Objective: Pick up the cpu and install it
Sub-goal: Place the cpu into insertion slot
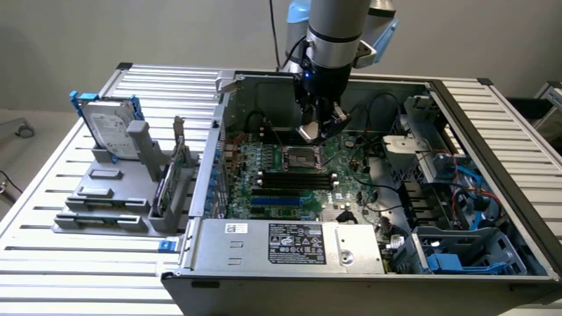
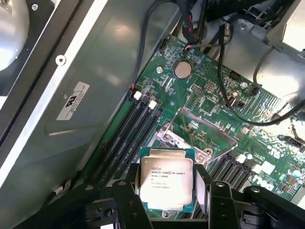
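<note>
My gripper (image 1: 318, 126) hangs inside the open computer case, shut on the cpu (image 1: 307, 132), a small flat square chip with a pale silver top. The wrist view has the cpu (image 2: 167, 177) sitting between the two dark fingers (image 2: 127, 198) of the gripper (image 2: 167, 193), printed face toward the camera. It is held in the air above the green motherboard (image 1: 351, 187), a little beyond the metal-framed socket (image 1: 299, 158). That socket (image 2: 202, 133) lies open and uncovered, apart from the chip.
Black memory slots (image 2: 126, 136) run beside the socket. Black cables (image 2: 224, 62) loop over the board's far side. A silver power supply (image 1: 290, 243) fills the case's near edge. On the exterior view's left, a grey fixture (image 1: 105, 197) holds a hard drive (image 1: 112, 125).
</note>
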Controlling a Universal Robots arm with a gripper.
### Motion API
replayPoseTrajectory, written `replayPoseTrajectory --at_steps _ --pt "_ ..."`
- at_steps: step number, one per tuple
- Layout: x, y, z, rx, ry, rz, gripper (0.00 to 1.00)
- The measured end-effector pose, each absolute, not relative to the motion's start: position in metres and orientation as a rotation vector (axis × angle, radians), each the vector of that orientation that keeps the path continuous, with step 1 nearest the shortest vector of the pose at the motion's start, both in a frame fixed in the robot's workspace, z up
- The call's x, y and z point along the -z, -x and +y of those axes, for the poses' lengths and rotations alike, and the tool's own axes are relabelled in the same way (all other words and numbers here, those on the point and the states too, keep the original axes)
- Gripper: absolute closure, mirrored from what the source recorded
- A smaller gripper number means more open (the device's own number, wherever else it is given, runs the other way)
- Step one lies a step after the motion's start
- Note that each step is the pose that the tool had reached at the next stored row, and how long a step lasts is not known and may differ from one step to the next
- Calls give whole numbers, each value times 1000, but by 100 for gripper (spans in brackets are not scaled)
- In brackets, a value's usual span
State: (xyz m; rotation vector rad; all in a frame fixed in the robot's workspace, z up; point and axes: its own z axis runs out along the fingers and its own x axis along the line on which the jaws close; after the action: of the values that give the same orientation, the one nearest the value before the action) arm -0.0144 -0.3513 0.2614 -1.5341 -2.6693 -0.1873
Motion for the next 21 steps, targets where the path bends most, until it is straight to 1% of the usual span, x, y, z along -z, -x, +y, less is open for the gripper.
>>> replayPoseTrajectory --at_steps 21 --pt "-258 32 -350 192 1732 -2553 45"
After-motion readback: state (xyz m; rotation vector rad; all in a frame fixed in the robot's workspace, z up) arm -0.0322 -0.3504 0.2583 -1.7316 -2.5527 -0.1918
